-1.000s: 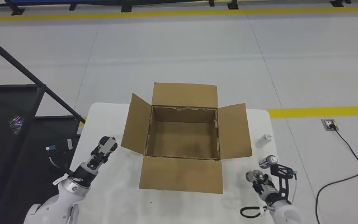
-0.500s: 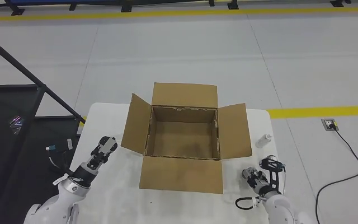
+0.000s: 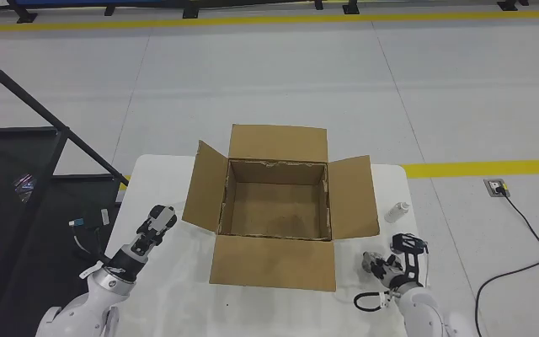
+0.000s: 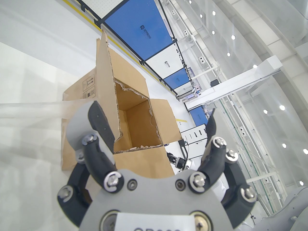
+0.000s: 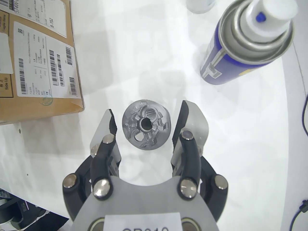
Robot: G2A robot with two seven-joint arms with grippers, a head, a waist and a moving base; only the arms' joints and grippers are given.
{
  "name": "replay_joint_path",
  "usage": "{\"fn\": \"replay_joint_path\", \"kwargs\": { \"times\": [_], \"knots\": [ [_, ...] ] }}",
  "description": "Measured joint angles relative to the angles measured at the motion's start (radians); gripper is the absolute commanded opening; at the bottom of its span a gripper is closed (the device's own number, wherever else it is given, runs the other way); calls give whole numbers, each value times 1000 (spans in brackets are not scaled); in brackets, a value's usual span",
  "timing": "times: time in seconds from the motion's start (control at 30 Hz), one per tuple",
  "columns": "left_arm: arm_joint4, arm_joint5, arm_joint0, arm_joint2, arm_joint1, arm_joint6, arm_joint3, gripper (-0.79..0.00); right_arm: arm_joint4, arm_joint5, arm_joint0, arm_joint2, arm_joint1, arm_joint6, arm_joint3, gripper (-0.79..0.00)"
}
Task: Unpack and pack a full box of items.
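Right wrist view | right hand [image 5: 147, 117] released, has just set down hub [image 5: 146, 128] and opened around it | likely release on table | left hand [image 4: 154, 117] released

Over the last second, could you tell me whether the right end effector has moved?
Yes. In the top view the right end effector shifted sideways toward the cardboard box.
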Motion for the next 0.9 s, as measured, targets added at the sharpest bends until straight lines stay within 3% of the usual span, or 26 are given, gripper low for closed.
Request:
{"fn": "replay_joint_path", "kwargs": {
  "times": [0.1, 0.2, 0.3, 0.37, 0.47, 0.67, 0.9],
  "knots": [
    [0, 0, 0, 0, 0, 0, 0, 0, 12, -5, -34, 9, 2, -33, -74, -259],
    [0, 0, 0, 0, 0, 0, 0, 0, 19, 1, -78, 25, 3, -72, -176, -135],
    [0, 0, 0, 0, 0, 0, 0, 0, 26, 12, -111, 38, 3, -111, -290, -132],
    [0, 0, 0, 0, 0, 0, 0, 0, 38, 8, -117, 39, 4, -121, -351, -9],
    [0, 0, 0, 0, 0, 0, 0, 0, 69, -22, -101, 30, 6, -108, -421, 0],
    [0, 0, 0, 0, 0, 0, 0, 0, 50, -32, 57, -29, 13, -19, -390, 0],
    [7, 7, 19, -9, 0, 26, -6, 0, -40, 2, 337, -115, 18, 122, -184, 0]
  ]
}}
